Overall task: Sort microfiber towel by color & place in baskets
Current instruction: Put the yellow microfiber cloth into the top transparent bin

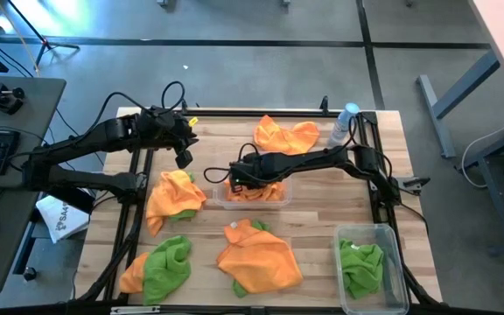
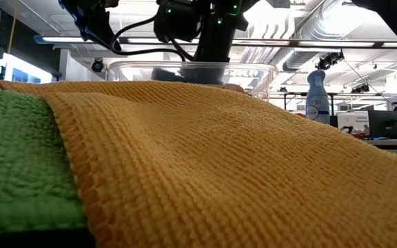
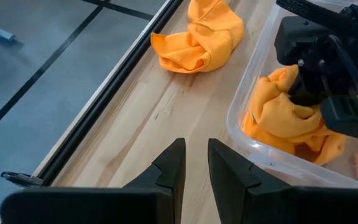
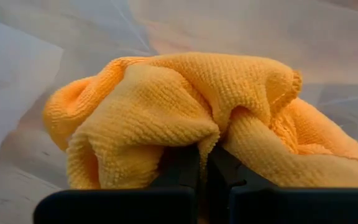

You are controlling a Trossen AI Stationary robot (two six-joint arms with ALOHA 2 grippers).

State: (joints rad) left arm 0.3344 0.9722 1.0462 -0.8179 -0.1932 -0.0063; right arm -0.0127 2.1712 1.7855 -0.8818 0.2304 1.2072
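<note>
Jaws of right gripper (image 1: 235, 178) pinching orange towel (image 4: 185, 118) – two baskets (image 1: 346, 262), left gripper (image 3: 194, 167) near-closed, empty.

In the low view most of the table is hidden by a near orange towel (image 2: 240, 172). The right gripper's (image 4: 202, 163) fingertips are buried in an orange towel (image 4: 185, 112). The right clear basket (image 1: 394, 302) is cut off by the picture's near edge.
</note>
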